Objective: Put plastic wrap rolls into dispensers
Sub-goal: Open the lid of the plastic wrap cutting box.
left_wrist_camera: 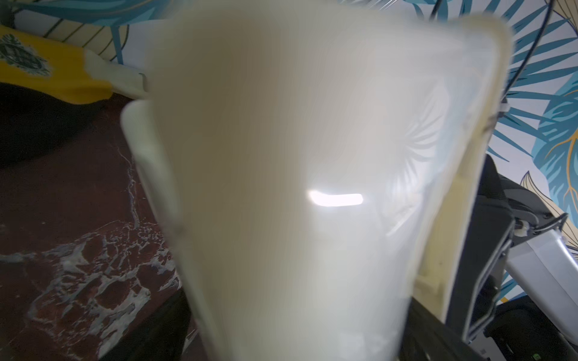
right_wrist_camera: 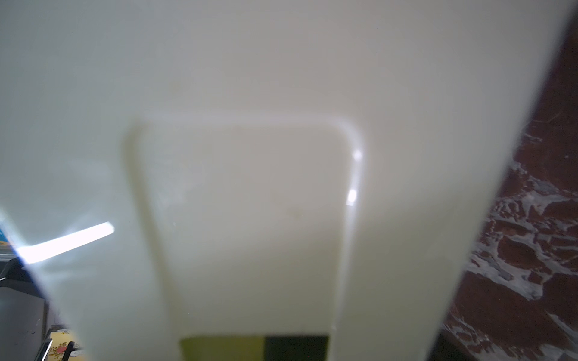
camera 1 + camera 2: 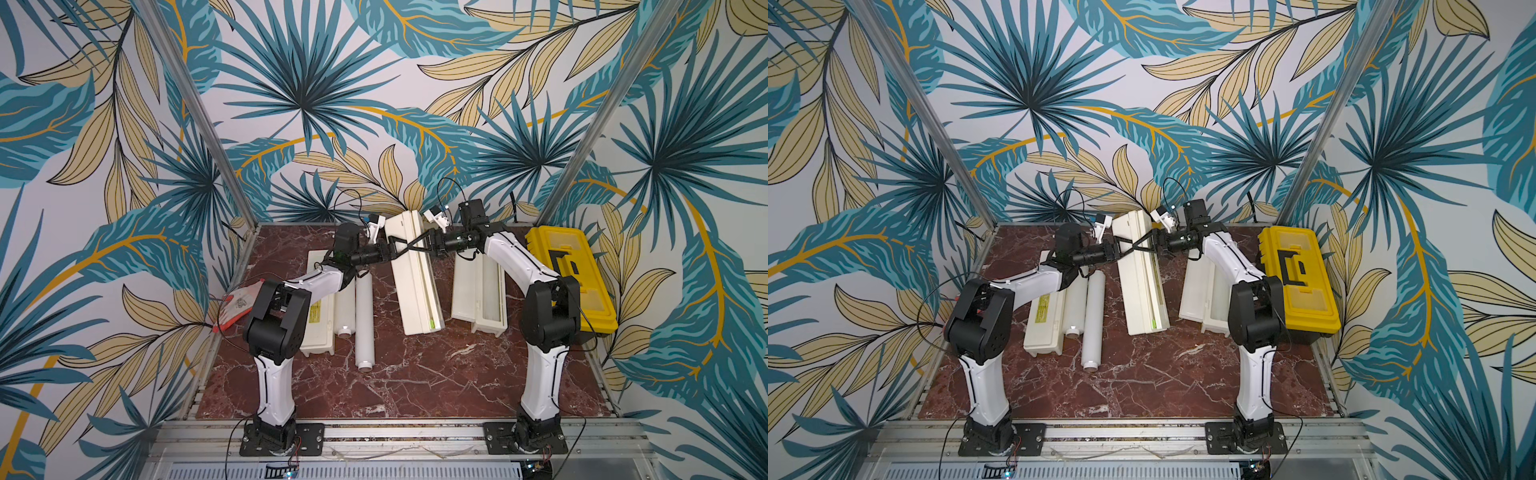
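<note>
Two pincers meet tip to tip over the middle dispenser (image 3: 411, 286). The left gripper (image 3: 404, 248) reaches in from the left-edge side and the right gripper (image 3: 416, 246) from the right, and they cross above the box's far half in both top views. Both sets of jaws stand wide. Whether they press on the box cannot be told, as each wrist view is filled by its blurred cream wall.

The middle dispenser lies with its long axis running from the far edge of the tabletop (image 3: 415, 386) toward the near edge, slightly slanted, with the near end swung toward the right edge. Its green-tipped rail (image 3: 432, 322) shows at that near end.

Toward the left edge, the left dispenser (image 3: 318, 320) lies closed with its yellow label showing, its long axis also far to near. A plastic wrap roll (image 3: 345, 307) lies on the marble beside it, stub toward the near edge. A second roll (image 3: 365, 320) lies on the marble just beside it, parallel, its stub also at the near end.

Toward the right edge, the right dispenser (image 3: 478, 291) lies open on the same far-to-near line. A yellow toolbox (image 3: 569, 282) sits along the right edge.
</note>
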Motion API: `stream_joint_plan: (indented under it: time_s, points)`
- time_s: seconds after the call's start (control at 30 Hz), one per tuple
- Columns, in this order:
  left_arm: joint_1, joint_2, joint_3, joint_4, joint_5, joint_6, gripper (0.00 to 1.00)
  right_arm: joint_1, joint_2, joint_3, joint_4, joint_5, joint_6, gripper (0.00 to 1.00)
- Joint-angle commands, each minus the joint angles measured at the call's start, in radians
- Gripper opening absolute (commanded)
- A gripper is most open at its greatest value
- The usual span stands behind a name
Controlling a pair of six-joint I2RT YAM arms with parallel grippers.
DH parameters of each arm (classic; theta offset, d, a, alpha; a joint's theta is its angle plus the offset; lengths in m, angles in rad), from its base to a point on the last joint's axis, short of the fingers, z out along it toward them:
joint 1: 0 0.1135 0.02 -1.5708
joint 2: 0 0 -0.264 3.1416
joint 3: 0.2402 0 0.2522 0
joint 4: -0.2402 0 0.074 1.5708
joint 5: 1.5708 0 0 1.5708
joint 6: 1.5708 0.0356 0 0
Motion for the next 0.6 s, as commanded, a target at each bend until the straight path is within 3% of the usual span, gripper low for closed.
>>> stream_joint_plan:
  time_s: [0.0,0.3,0.57]
  points:
    - [-0.114,0.045,0.077,-0.168,-0.082,0.091,0.98,0.106,0.0,-0.01,0.069,-0.152,0.042,0.55]
    - [-0.132,0.107,0.192,-0.583,-0.283,0.171,0.91,0.108,0.017,-0.004,-0.07,0.023,0.036,0.52]
    - [-0.131,0.232,0.29,-0.746,-0.317,0.175,0.81,0.107,0.062,-0.001,-0.178,0.194,0.111,0.51]
